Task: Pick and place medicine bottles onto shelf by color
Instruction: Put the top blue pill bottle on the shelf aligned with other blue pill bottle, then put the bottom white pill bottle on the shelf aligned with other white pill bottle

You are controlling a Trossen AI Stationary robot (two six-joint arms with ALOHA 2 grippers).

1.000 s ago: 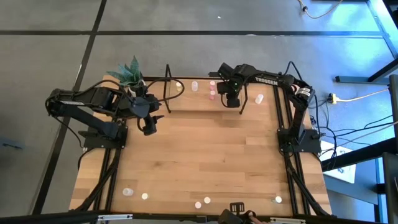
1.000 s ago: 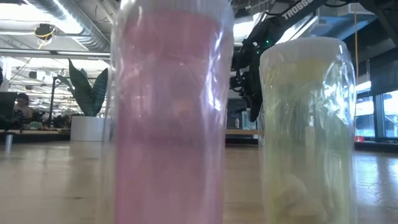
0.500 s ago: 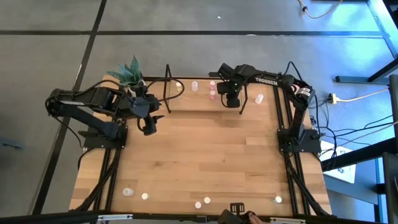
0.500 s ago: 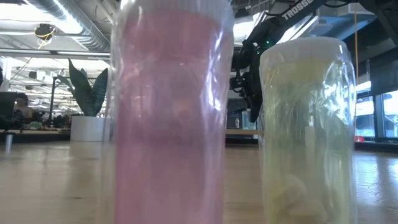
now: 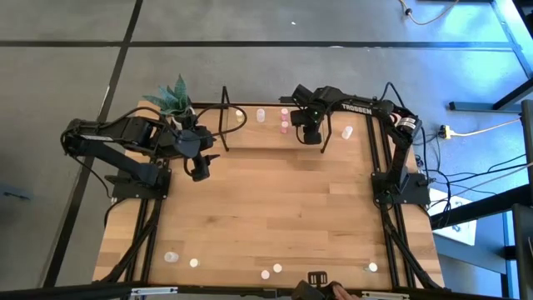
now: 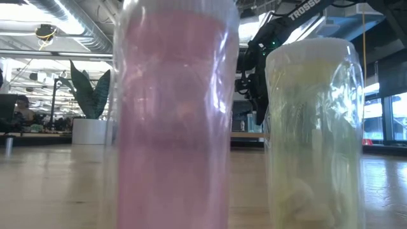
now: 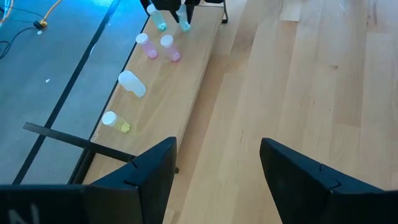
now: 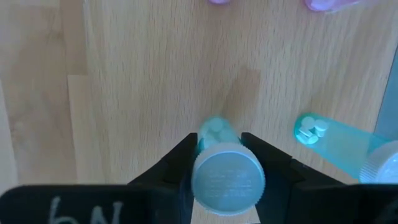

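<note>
The shelf (image 5: 250, 133) stands along the table's far edge. On its board, from the left, stand a yellowish bottle (image 5: 240, 117), a white one (image 5: 261, 115) and two pink ones (image 5: 285, 125). My right gripper (image 5: 310, 136) points down over the board's right part, shut on a greenish bottle with a white cap (image 8: 227, 177). A second greenish bottle (image 8: 336, 146) stands just beside it. My left gripper (image 5: 200, 171) hangs open above the table, near the shelf's left end, with nothing between its fingers (image 7: 155, 180). My right gripper has the greenish bottle between its two fingers (image 8: 186, 158), one on each side of the bottle just under the white cap (image 8: 205, 146). The fingers come from above, pointing down. The bottle is upright, with its bottom end (image 8: 214, 127) down at the shelf board (image 8: 143, 93).
A potted plant (image 5: 171, 100) stands at the far left corner. A pale bottle (image 5: 347, 132) stands right of the shelf. Several more bottles stand along the near edge (image 5: 193, 262), two of them, pink (image 6: 175, 114) and yellowish (image 6: 315, 127), right before the low camera. The table's middle is bare wood.
</note>
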